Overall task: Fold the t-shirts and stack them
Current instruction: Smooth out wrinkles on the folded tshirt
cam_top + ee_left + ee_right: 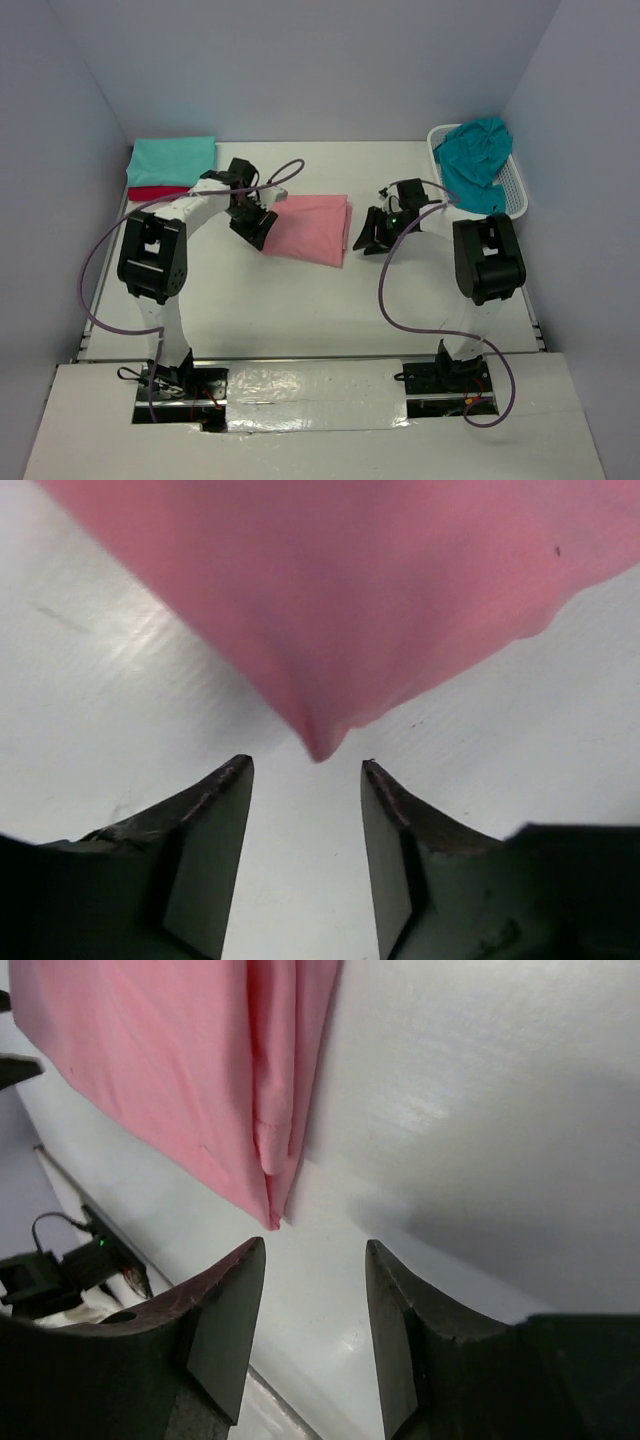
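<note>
**Counter (300, 310) seen from above, with both arms reaching in toward its middle.**

- **Pink shirt:** The salmon pink t-shirt (312, 228) lies folded flat into a rough rectangle at the centre of the counter, between the two claws.
- **Left claw:** The left claw (258, 230) sits low at the shirt's left edge. In its wrist view the jaws stand parted with bare counter between them. A pointed corner of the pink cloth ends just ahead of the gap without entering it, so the claw has hold of nothing.
- **Right claw:** The right claw (366, 238) sits just beside the shirt's right edge. Its jaws are likewise parted and empty. In its wrist view a folded corner of the shirt lies just ahead of the finger (225, 1310) on the left side of that view, apart from it.
- **Back left corner:** The light mint-teal t-shirt (172, 160) lies folded on top of the crimson red t-shirt (158, 192). Only a strip of the red one shows, along the near edge.
- **Back right corner:** The darker teal-blue t-shirt (476, 158) is heaped unfolded in the white lattice basket (517, 195), with part of it hanging over the rim toward the counter's middle.
- **Cables:** A purple cable (95, 280) loops beside the left arm, and a matching one runs beside the right arm.
</note>
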`<state>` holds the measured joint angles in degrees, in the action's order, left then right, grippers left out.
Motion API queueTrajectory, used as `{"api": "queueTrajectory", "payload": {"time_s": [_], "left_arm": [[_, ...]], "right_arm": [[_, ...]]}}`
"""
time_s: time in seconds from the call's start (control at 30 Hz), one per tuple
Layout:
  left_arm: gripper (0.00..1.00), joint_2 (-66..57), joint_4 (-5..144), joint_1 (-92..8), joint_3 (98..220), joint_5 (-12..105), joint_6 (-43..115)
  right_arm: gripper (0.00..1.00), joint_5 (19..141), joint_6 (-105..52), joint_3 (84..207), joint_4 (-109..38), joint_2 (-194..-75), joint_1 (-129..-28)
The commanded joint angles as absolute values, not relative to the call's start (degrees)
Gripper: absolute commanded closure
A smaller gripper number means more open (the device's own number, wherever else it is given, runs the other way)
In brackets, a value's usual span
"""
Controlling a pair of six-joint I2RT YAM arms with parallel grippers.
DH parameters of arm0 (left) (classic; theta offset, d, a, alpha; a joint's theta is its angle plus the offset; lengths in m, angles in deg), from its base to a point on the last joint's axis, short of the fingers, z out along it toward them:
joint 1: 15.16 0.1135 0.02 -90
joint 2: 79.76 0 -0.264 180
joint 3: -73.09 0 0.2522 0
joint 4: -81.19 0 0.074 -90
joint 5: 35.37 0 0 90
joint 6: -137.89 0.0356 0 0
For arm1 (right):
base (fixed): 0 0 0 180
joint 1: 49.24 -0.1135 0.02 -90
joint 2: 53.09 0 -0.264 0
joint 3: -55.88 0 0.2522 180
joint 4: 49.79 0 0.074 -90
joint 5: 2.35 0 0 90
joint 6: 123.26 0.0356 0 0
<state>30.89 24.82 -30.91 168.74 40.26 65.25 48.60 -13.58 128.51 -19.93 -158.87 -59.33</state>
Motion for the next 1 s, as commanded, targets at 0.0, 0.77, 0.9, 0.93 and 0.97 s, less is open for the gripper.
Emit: {"api": "queueTrajectory", "payload": {"time_s": [0.0,0.77,0.9,0.93,0.97], "left_arm": [[0.40,27.20,20.51,-28.27,176.22,41.36,66.96],[0.80,44.60,40.10,-29.22,188.89,42.85,48.50],[0.80,46.54,40.19,-28.61,189.25,43.47,48.41],[0.80,46.97,40.19,-28.26,188.99,43.12,48.41],[0.80,47.07,40.27,-28.17,188.90,42.77,48.41]], "right_arm": [[0.47,54.75,-16.47,137.71,-12.93,-153.55,-57.42],[1.00,57.24,10.68,161.92,-30.75,-180.70,-62.34],[1.00,56.98,14.19,162.54,-32.86,-183.86,-60.50],[1.00,56.45,14.81,162.19,-33.56,-184.74,-60.14],[1.00,56.19,15.77,161.93,-33.92,-184.92,-59.88]]}}
